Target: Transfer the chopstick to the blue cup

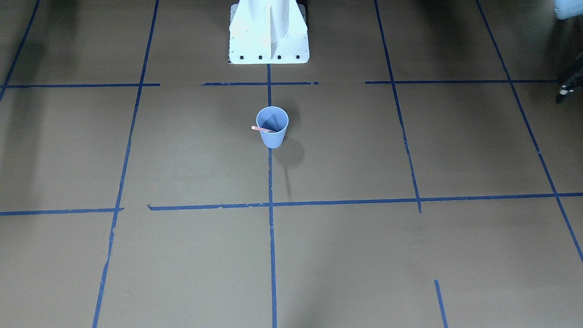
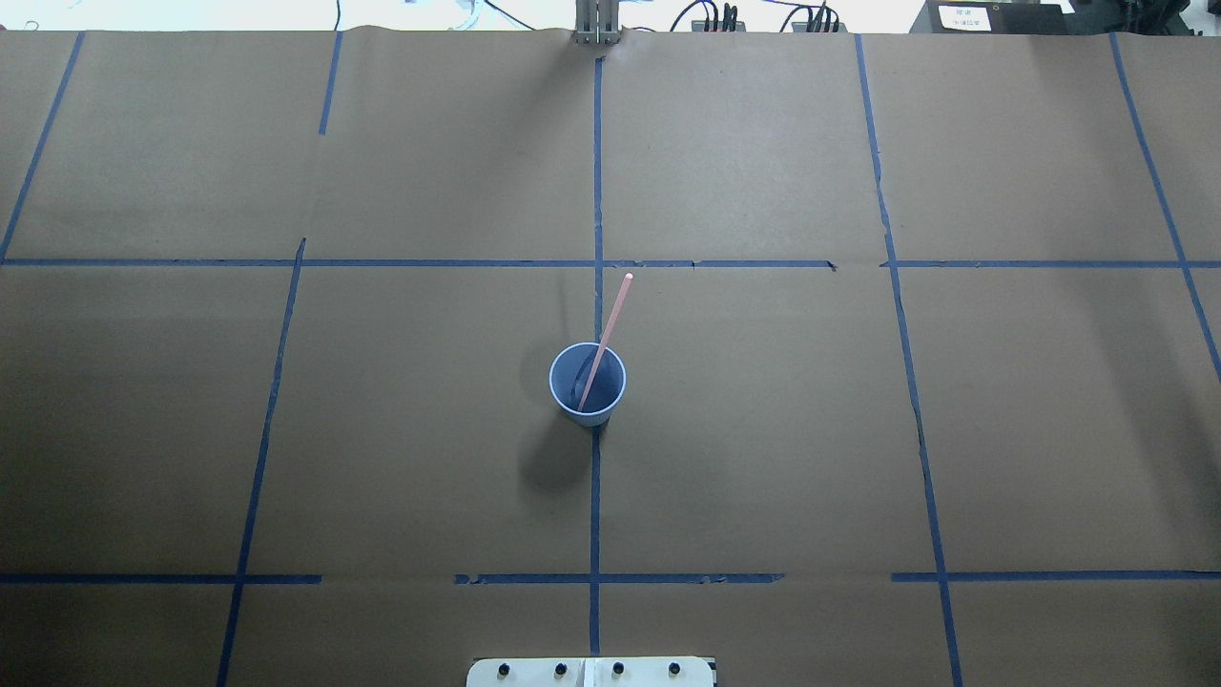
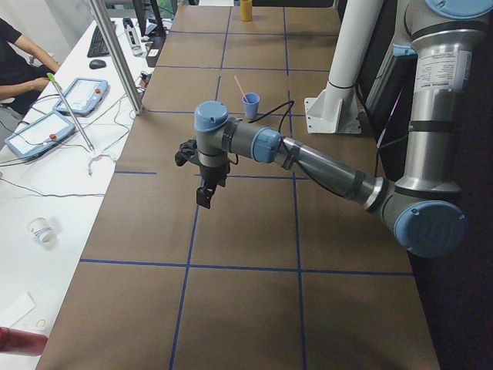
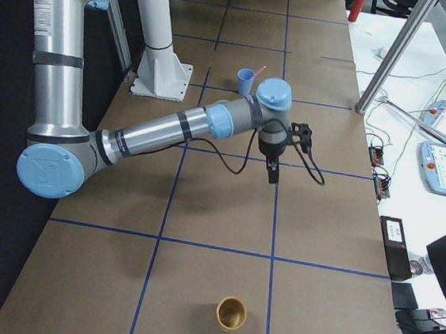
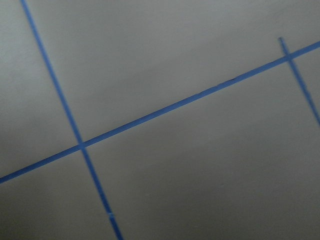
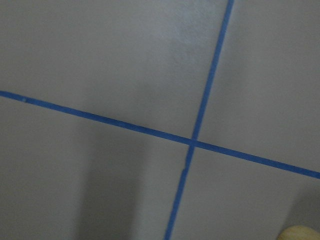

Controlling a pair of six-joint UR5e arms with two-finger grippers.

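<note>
The pale blue cup (image 2: 588, 396) stands upright at the middle of the table, on the centre tape line. The pinkish-red chopstick (image 2: 608, 324) stands in it, leaning on the rim with its top pointing away from the robot base. Both also show in the front view: the cup (image 1: 273, 137) and the chopstick (image 1: 260, 129). My left gripper (image 3: 206, 194) hangs over the table's left end, far from the cup (image 3: 251, 105). My right gripper (image 4: 273, 172) hangs over the right side, apart from the cup (image 4: 246, 80). I cannot tell whether either gripper is open or shut. Neither wrist view shows fingers.
A tan cup-like pot (image 4: 231, 313) stands near the table's right end, and its rim shows in the right wrist view (image 6: 301, 233). The white robot base (image 1: 268, 34) is behind the cup. A dark part of the left arm (image 1: 569, 84) shows at the front view's edge. Blue tape lines cross the brown table.
</note>
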